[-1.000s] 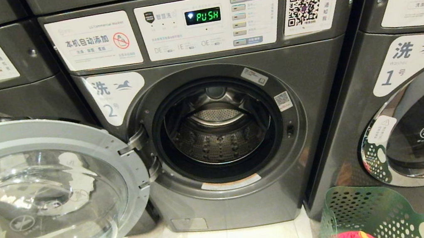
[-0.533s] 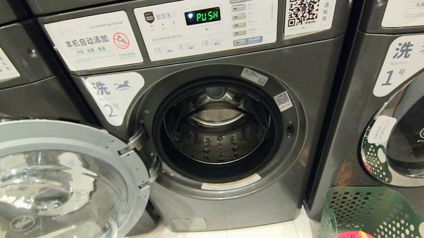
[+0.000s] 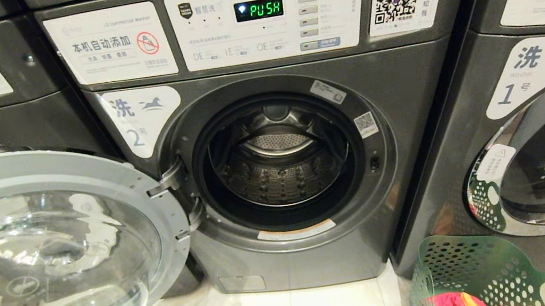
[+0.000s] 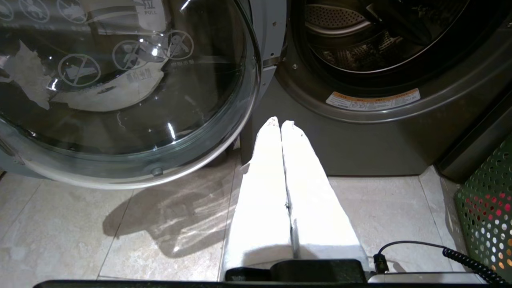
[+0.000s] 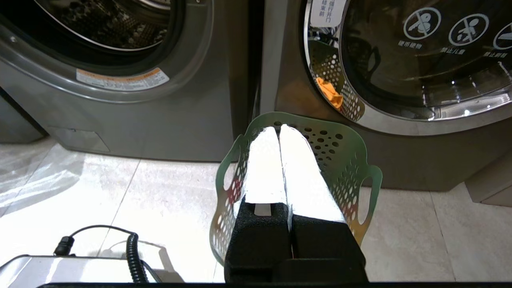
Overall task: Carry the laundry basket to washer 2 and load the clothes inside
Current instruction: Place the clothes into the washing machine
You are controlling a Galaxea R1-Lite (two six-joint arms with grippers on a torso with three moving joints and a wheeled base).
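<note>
Nothing moved but the camera; washer 2 point(image 3: 286, 172) reads "PUSH", both jaws closed.

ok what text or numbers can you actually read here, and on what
"PUSH": green display on washer 2.
"洗" and "2", with a horse logo: white label beside its open door.
"本机自动添加": white sticker on its panel.
"洗" and "1": label on the neighbouring washer.
"PULL": open door's glass.
QR codes, button captions and small print: unreadable.
</note>
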